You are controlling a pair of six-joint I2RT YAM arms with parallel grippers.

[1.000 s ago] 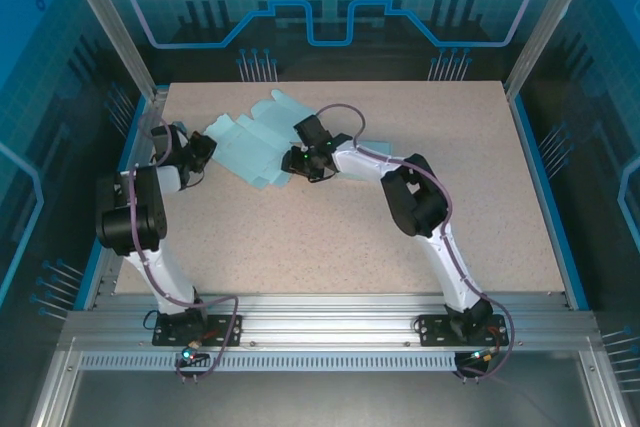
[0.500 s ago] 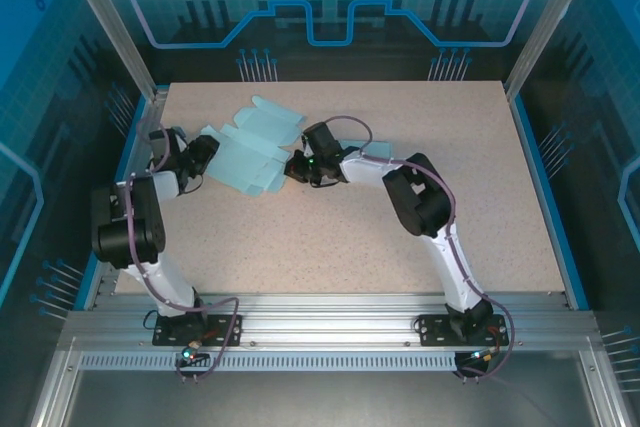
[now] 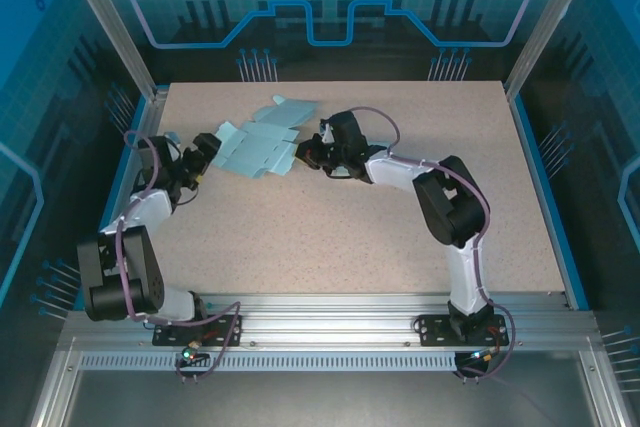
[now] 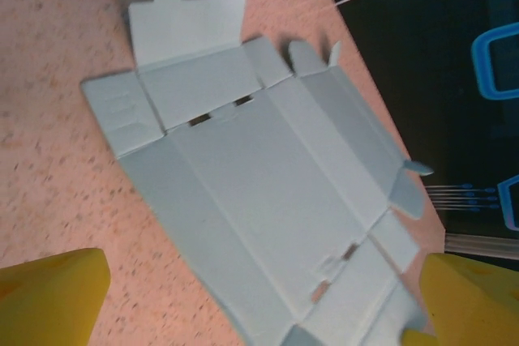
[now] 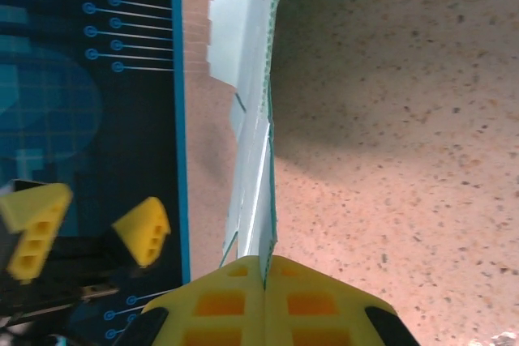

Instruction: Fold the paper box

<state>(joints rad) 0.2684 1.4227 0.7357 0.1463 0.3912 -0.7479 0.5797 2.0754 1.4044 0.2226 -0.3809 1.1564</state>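
The paper box [image 3: 258, 142] lies as a flat, pale blue-green cut-out toward the far left of the speckled table [image 3: 350, 247], its flaps spread out on all sides and none of them stood up into walls. The right gripper [image 3: 305, 154] reaches across from its side with its jaws clenched on the sheet's right-hand edge. From its wrist camera you can see the two yellow fingers [image 5: 219, 301] pressed together with the thin card pinched between them, the sheet running away edge-on and throwing a soft shadow on the tabletop beside it. That edge looks lifted a little off the surface, though how far I couldn't say. The left gripper [image 3: 200, 155] sits at the opposite, left end of the sheet with its jaws spread wide and nothing in them. In its own view the yellow fingertips [image 4: 49, 293] stand far apart at the bottom corners, with the creased panels and small tabs of the box laid out ahead of them. One fingertip overlaps a corner flap [image 4: 397, 313] at the near right, but whether it actually touches the card I can't tell from here.
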